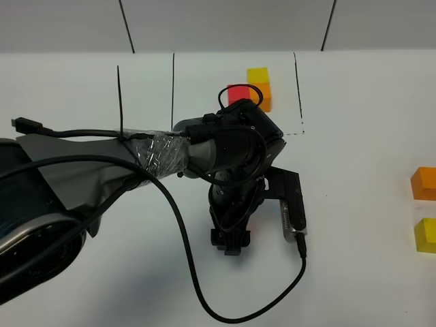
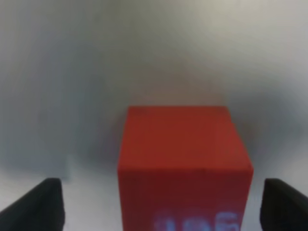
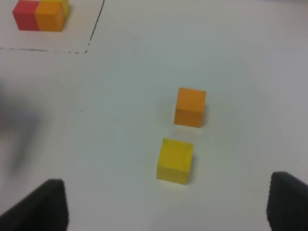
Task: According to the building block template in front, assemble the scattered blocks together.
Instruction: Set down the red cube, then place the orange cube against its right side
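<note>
Red cube [image 2: 183,163] is flanked by released left jaws, untouched.
Lower edge is cut off, front marking blurred; right jaws released; orange cube [image 1: 424,182], yellow cube [image 1: 425,235] at 3 o'clock.

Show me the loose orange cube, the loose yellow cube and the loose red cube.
Loose orange cube [image 3: 191,98], right wrist view, top face.
Loose yellow cube [image 3: 176,154], right wrist view, top face.
Loose red cube [image 2: 185,139], left wrist view, top face.

My left arm [image 1: 157,153] stretches toward the middle, wrist turned downward, my left gripper [image 1: 230,240] spread wide. My right gripper [image 3: 163,207] hangs with fingers parted too.
</note>
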Controlling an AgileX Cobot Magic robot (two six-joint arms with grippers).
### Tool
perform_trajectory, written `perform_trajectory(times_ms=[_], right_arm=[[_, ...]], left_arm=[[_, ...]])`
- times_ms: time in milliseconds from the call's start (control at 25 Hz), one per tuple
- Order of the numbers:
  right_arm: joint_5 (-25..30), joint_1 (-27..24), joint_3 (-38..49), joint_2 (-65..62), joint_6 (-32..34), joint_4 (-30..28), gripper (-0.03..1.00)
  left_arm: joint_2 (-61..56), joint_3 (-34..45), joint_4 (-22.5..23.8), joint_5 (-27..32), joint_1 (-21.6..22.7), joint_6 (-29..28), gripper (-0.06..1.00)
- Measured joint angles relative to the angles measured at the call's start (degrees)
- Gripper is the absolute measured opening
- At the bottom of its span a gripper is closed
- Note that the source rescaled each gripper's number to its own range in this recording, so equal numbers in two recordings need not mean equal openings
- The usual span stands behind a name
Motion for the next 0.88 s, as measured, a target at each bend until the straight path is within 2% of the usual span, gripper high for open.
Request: perform_trajectory(times_ms=[80,160,320,480,640,760,880], right_arm=[[0.0,0.0,0.0,0.0,0.0,0.0,0.7],[0.0,0.0,0.0,0.0,0.0,0.0,0.7],[0.0,0.0,0.0,0.0,0.0,0.0,0.7],[0.0,0.0,0.0,0.0,0.0,0.0,0.7],[0.0,0.0,0.0,0.0,0.0,-0.1,0.7],[0.0,0.0,0.0,0.0,0.0,-0.1,0.7],[0.0,0.0,0.0,0.0,0.0,-0.1,0.7]], left_arm=[[-0.5,-0.9,0.0,1.2,0.0,-0.7,0.93],[-1.8,-1.8,0.0,2.1,0.0,-1.3,0.97],[-7.2,-3.0,0.4,4.5,0.1,-3.2,0.99],[-13.3,-3.1,1.0,8.2,3.1,-9.3,0.99],[-18.7,-3.1,-0.7,8.9,11.6,-16.1,0.99],[-22.9,-2.5,-6.2,8.9,19.8,-17.3,0.99],[-29.1,1.9,-11.4,8.9,27.4,-17.4,0.98]])
